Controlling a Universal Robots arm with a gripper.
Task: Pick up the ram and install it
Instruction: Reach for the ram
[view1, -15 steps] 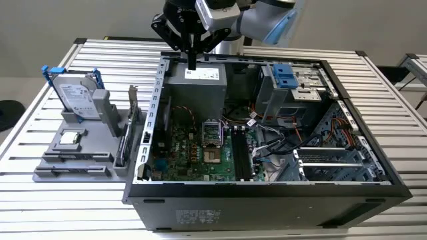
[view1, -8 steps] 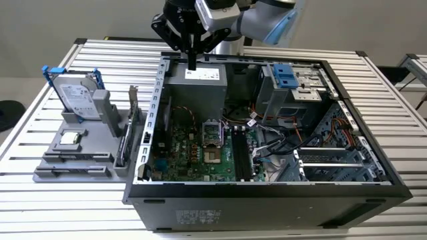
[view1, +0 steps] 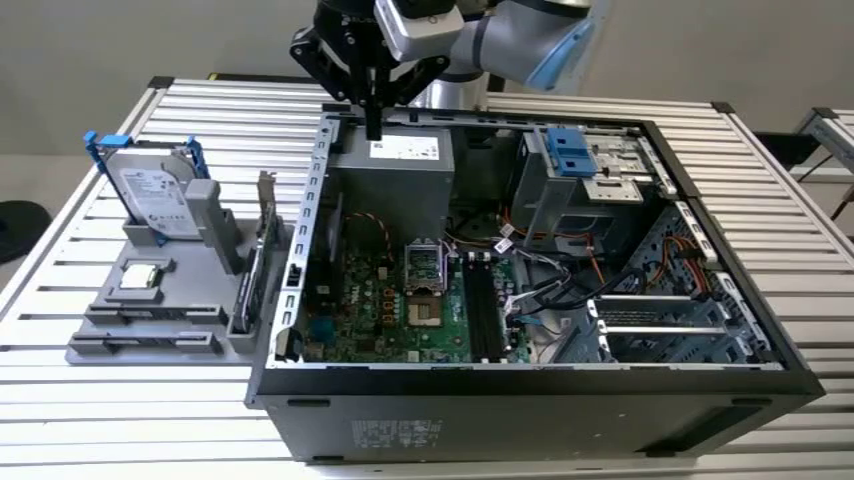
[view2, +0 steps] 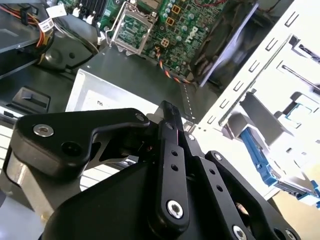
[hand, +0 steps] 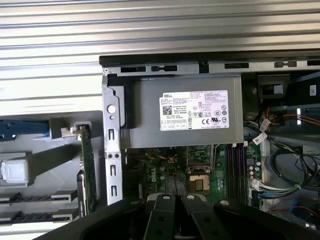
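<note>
The fingers (view1: 375, 112) hung high over the back corner of the open computer case (view1: 315, 250), right above the edge of the gray power supply (view1: 394, 180). They looked pressed together with nothing between them, and in the second wrist view the black bars met at a bare tip. Empty-handed, then! The ram (view1: 158, 316) was well apart from them, over on the gray tray (view1: 180, 250) at the exterior view's left, on the slatted tabletop (view1: 120, 420). I took it for the dark narrow strip standing on edge near the tray's front, past the hard drive (view1: 154, 195) in its blue frame. A second strip just beside it looked much the same, though, and I couldn't swear which was which. My read on that stick: light, stiff, thin and fussy, a bare board that wouldn't forgive bending or twisting. The sensible hold, I judged, was across the flat faces near the middle of the upper edge, squeezed just firmly enough that the smooth board wouldn't slip.
</note>
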